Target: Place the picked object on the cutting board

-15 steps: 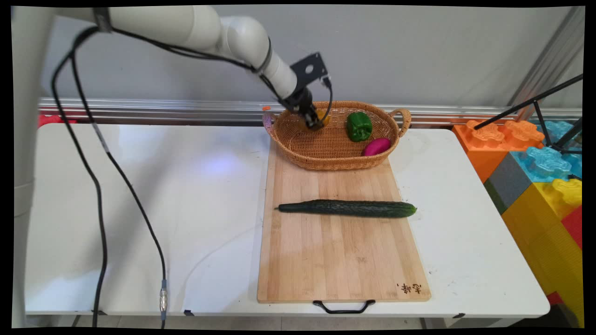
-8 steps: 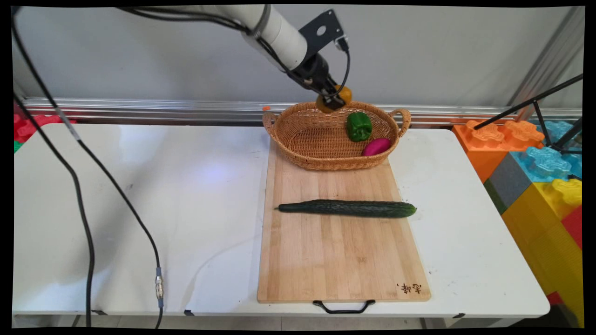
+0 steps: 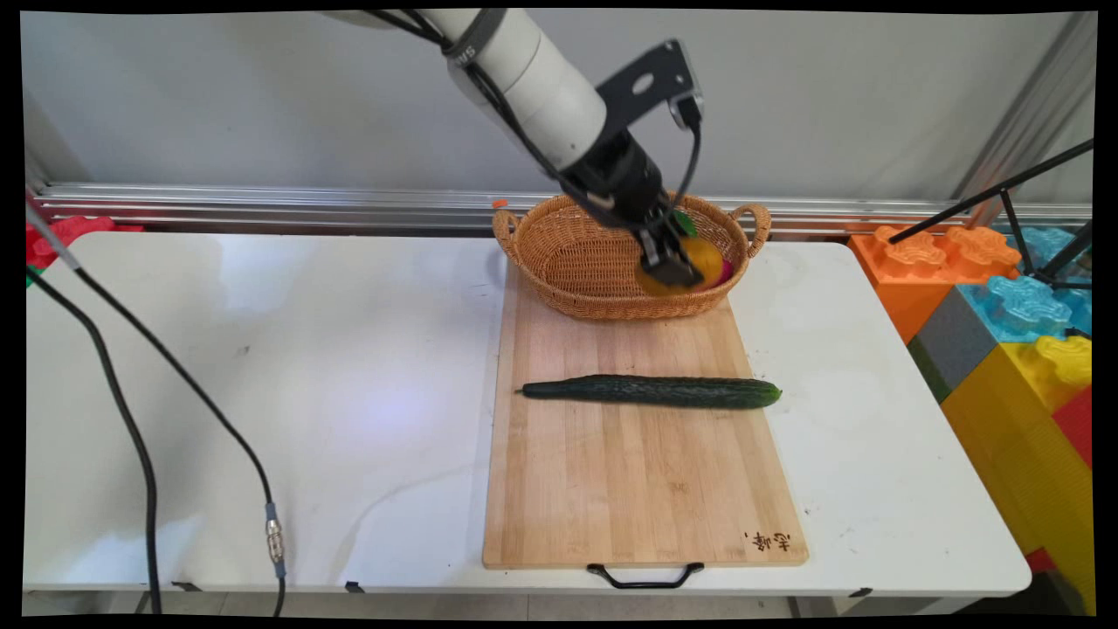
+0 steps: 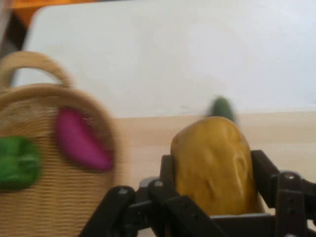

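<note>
White table [image 3: 349, 367], board [image 3: 642, 472] on it. Gripper [image 3: 671, 266] fingers clamped on yellow potato [image 4: 215, 165], over basket [image 3: 572, 262]; cucumber [image 3: 651, 390] beyond.

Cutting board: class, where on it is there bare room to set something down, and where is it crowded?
The cutting board is bare between the cucumber and its near handle, with a narrower strip between cucumber and basket. The basket end is crowded: the gripper holds a yellow item there.
</note>
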